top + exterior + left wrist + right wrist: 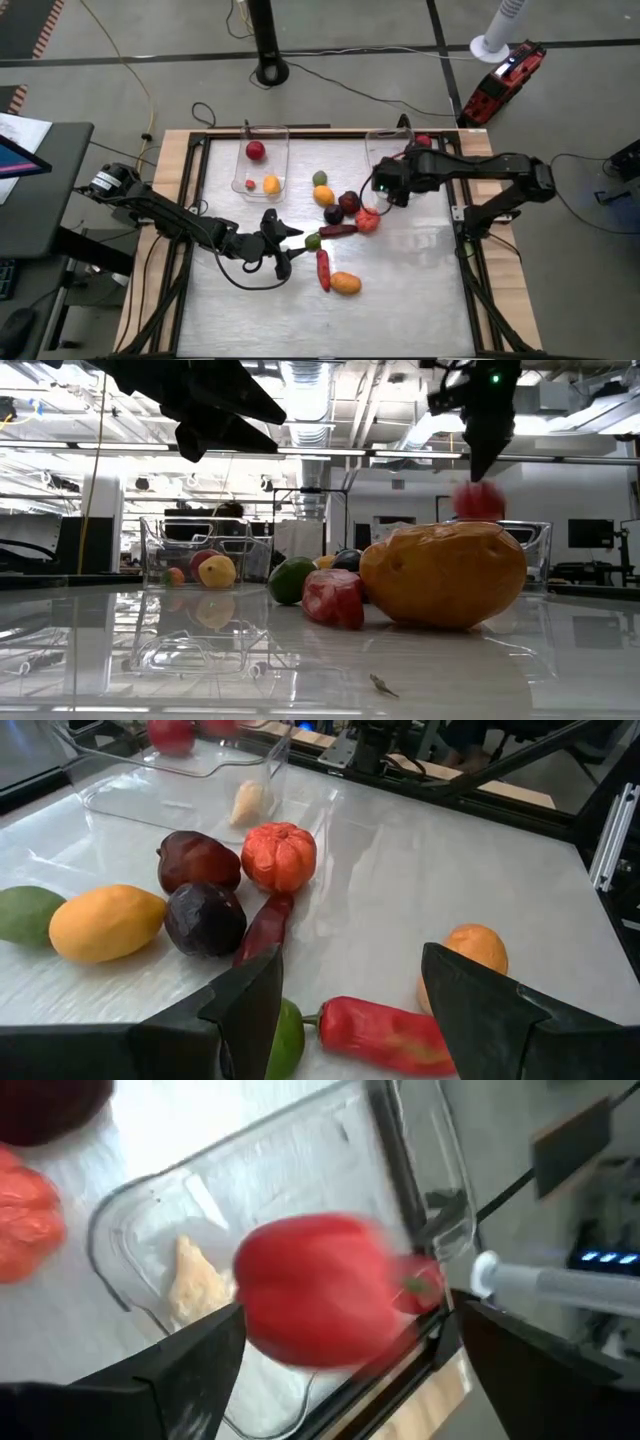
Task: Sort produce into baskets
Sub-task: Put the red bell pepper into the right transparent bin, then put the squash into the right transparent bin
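Note:
My right gripper (385,192) is open over the right clear bin (130,1210). A red round piece (320,1290) shows blurred between and below its fingers, in the air (478,500). That bin holds a pale piece (195,1285) and a red piece with a green stem (422,1283). My left gripper (285,245) is open and empty, high over the table, above a green piece (288,1038) and a red chili (385,1032). The left clear bin (262,160) holds a red piece and a yellow one.
Loose produce lies mid-table: a green piece (320,178), a yellow one (325,195), a dark purple one (333,213), a dark red one (348,203), an orange-red one (367,220), a dark chili (338,230) and an orange piece (345,284). Bare table lies toward the near edge.

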